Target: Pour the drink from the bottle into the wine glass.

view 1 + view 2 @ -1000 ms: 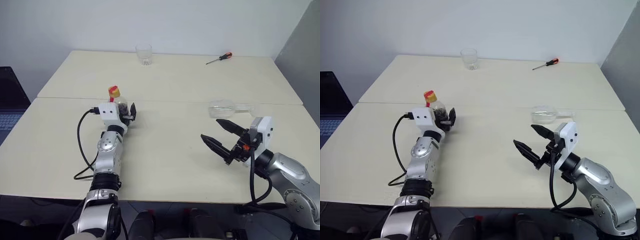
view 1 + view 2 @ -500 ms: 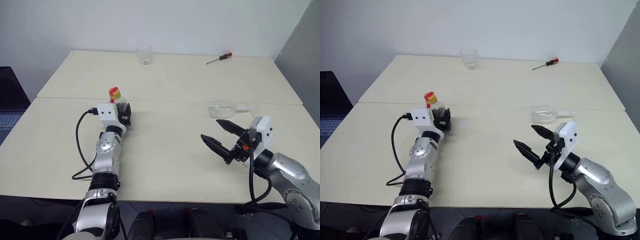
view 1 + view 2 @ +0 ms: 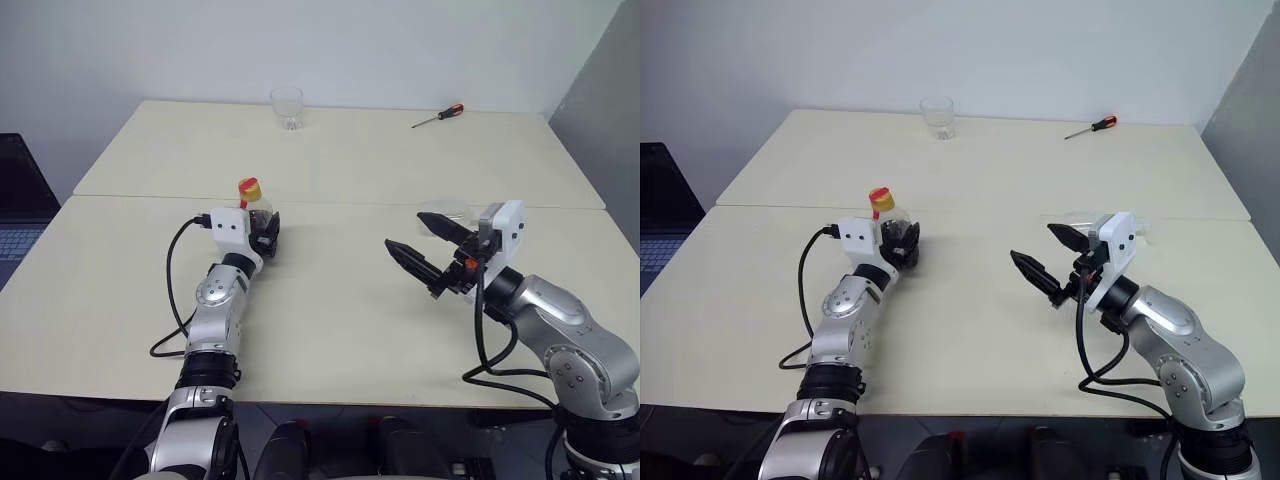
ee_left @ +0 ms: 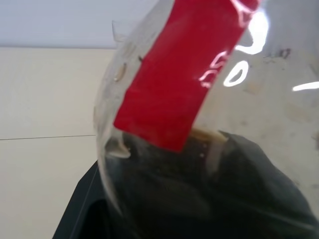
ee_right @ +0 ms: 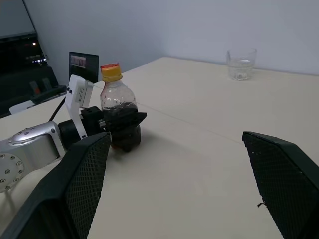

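While the left gripper hides the lower half of the bottle, these points can be read:

Bottle: the bottle [image 5: 118, 107] stands upright on the near table [image 3: 330, 340], close to the seam between the two tables; its yellow cap [image 3: 249, 187] and the clear shoulder rise above the fingers.
Drink: the dark drink [image 5: 119, 110] fills about the lower half of the bottle; its exact level is partly covered by the black fingers.
Red label: in the left wrist view the red label [image 4: 179, 74] is very near and tilted, and the bottle's outline is cut off at the edges.
Left gripper: the left gripper [image 3: 902, 243] has its two black fingers closed around the body of the bottle, one on each side, touching it.
Right gripper: the right gripper [image 3: 427, 246] hangs above the near table with its jaws spread wide and nothing between them; it is well apart from the bottle.
Wine glass: the wine glass [image 3: 452, 209] lies on its side just behind the right gripper, near the seam; the gripper covers most of it, so the stem and foot are hard to make out.
Tumbler: a short clear tumbler [image 3: 287, 108] stands at the far edge of the far table.
Screwdriver: a screwdriver [image 3: 438, 116] with a red handle lies on the far table, to the right.
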Action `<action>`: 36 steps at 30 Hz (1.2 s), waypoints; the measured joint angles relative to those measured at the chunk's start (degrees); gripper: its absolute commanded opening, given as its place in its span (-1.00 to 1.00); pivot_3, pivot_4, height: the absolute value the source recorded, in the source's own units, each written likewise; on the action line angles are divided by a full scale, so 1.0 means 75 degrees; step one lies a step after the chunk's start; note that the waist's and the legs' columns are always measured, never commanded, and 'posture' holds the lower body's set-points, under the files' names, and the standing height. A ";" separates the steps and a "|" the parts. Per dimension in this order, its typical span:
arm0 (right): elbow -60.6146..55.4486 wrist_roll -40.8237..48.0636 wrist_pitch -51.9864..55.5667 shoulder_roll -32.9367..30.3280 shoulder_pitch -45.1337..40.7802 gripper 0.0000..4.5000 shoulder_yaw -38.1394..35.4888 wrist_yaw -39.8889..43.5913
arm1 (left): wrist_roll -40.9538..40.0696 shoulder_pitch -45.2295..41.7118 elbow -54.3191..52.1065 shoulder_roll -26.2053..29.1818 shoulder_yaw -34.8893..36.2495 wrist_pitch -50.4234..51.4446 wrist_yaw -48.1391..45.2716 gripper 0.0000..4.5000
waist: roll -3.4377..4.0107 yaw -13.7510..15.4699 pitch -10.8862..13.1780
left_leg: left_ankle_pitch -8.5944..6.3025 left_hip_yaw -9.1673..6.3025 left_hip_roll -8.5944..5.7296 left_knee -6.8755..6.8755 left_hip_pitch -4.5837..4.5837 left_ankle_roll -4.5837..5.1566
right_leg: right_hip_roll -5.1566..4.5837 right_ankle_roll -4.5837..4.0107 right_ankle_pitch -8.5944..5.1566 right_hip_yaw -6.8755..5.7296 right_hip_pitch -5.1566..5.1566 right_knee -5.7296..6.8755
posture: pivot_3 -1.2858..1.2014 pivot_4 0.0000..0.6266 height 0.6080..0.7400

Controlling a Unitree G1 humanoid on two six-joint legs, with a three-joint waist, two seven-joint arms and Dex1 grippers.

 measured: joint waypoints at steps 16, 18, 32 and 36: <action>-0.0011 0.0001 0.0028 -0.0005 0.0073 1.00 0.0000 -0.0038 | -0.0222 -0.0032 0.0173 0.0018 0.0022 -0.0220 -0.0220 0.98 | 0.0000 -0.0001 0.0000 | 0.0001 -0.0002 0.0000 -0.0001 0.0001 0.0001 | 0.0001 0.0000 0.0000 -0.0003 0.0000 0.0002 | 0.03 -0.52 1.00; -0.0011 0.0003 0.0052 -0.0004 0.0069 1.00 -0.0001 -0.0049 | -0.0252 -0.0086 0.0378 0.0032 0.0021 -0.0452 -0.0363 0.98 | 0.0000 -0.0001 0.0000 | 0.0001 -0.0001 -0.0001 -0.0001 0.0002 0.0001 | 0.0001 0.0000 0.0000 -0.0003 0.0000 0.0002 | 0.03 -0.52 1.00; -0.0021 0.0014 0.0169 -0.0002 0.0068 1.00 -0.0002 -0.0178 | -0.0133 -0.0318 0.0921 0.0057 -0.0014 -0.1274 -0.0597 0.81 | 0.0000 -0.0002 0.0000 | 0.0001 -0.0003 -0.0001 -0.0001 0.0000 0.0002 | 0.0002 0.0000 0.0000 -0.0003 0.0000 0.0001 | 0.03 -0.52 1.00; -0.0021 0.0014 0.0169 0.0004 0.0068 1.00 -0.0002 -0.0183 | -0.0138 -0.0333 0.0960 0.0065 -0.0010 -0.1309 -0.0622 0.30 | 0.0000 -0.0001 0.0000 | 0.0001 -0.0003 -0.0002 0.0000 -0.0001 0.0003 | 0.0002 0.0000 0.0000 -0.0004 0.0000 0.0001 | 0.03 -0.52 1.00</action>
